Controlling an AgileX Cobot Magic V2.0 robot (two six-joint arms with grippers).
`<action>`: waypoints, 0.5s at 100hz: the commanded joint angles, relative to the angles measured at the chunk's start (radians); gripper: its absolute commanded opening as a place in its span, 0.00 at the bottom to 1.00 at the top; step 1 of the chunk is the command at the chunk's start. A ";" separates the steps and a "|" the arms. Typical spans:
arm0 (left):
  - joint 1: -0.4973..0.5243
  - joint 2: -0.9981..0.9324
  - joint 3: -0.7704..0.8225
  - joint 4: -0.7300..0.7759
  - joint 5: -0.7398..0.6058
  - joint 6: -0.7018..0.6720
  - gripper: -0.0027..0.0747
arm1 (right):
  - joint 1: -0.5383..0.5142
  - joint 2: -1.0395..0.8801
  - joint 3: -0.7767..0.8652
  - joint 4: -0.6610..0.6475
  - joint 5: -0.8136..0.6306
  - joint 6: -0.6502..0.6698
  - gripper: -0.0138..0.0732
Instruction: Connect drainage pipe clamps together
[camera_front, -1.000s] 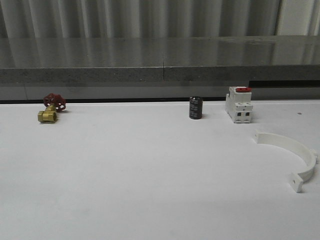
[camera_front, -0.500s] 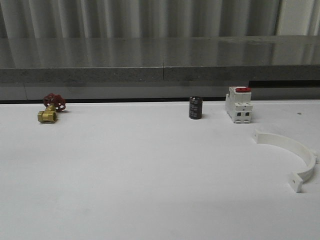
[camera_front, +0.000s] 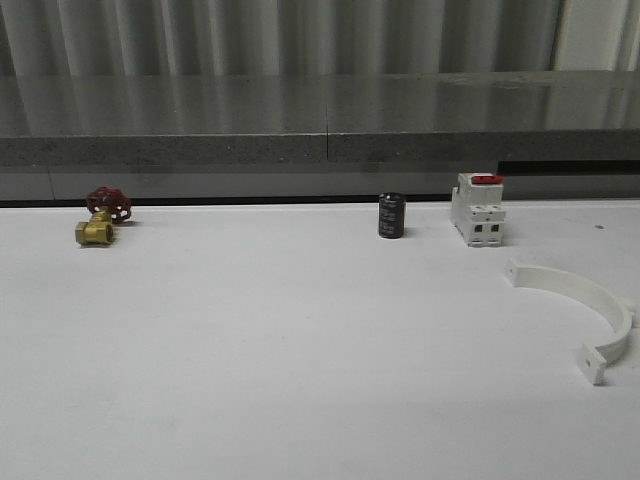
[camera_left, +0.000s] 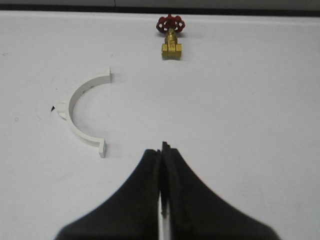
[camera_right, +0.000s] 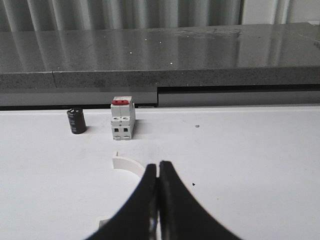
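One white half-ring drainage pipe clamp (camera_front: 580, 287) lies flat at the table's right side, its open side facing left. In the right wrist view this clamp (camera_right: 127, 164) lies just past my right gripper (camera_right: 158, 164), partly hidden by the black fingers, which are shut with nothing between them. In the left wrist view a second clamp half (camera_left: 75, 100) lies on the white table, its open side toward the gripper's line. My left gripper (camera_left: 161, 149) is beside it and apart from it, shut and holding nothing.
A brass valve with a red handwheel (camera_front: 100, 218) stands at the back left. A black cylinder (camera_front: 391, 216) and a white boxy switch with a red top (camera_front: 477, 209) stand at the back right. A grey ledge (camera_front: 320, 140) runs behind the table.
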 joint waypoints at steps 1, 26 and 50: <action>0.002 0.039 -0.036 -0.030 -0.060 0.000 0.01 | -0.005 -0.020 -0.016 0.004 -0.082 -0.008 0.08; 0.002 0.108 -0.036 -0.040 -0.054 0.000 0.02 | -0.005 -0.020 -0.016 0.004 -0.082 -0.008 0.08; 0.002 0.120 -0.036 -0.043 -0.040 0.000 0.45 | -0.005 -0.020 -0.016 0.004 -0.082 -0.008 0.08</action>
